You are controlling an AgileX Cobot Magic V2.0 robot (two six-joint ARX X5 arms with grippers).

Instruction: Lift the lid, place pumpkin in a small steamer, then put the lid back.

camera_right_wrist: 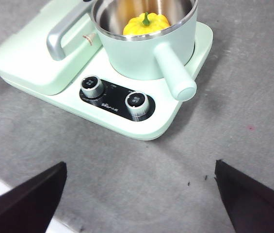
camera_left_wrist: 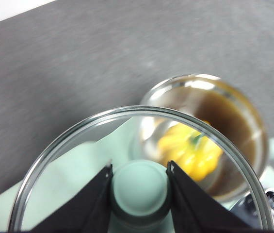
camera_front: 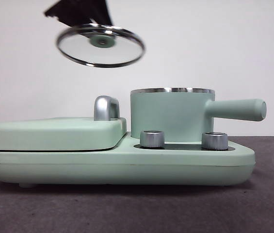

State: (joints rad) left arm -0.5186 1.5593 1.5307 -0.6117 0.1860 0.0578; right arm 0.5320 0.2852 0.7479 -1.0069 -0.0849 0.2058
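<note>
Sitting inside the small steamer, the pumpkin is already placed. The left gripper clamps the lid by its knob, raised above the steamer and off to one side; replacing it remains. The right gripper waits with jaws spread, well back from the steamer.

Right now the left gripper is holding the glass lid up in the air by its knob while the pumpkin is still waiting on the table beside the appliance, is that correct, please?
Not quite. The left gripper does hold the lid aloft by its knob, but the pumpkin is already inside the small steamer, not on the table. The right wrist view shows it sitting in the open pot.
</note>
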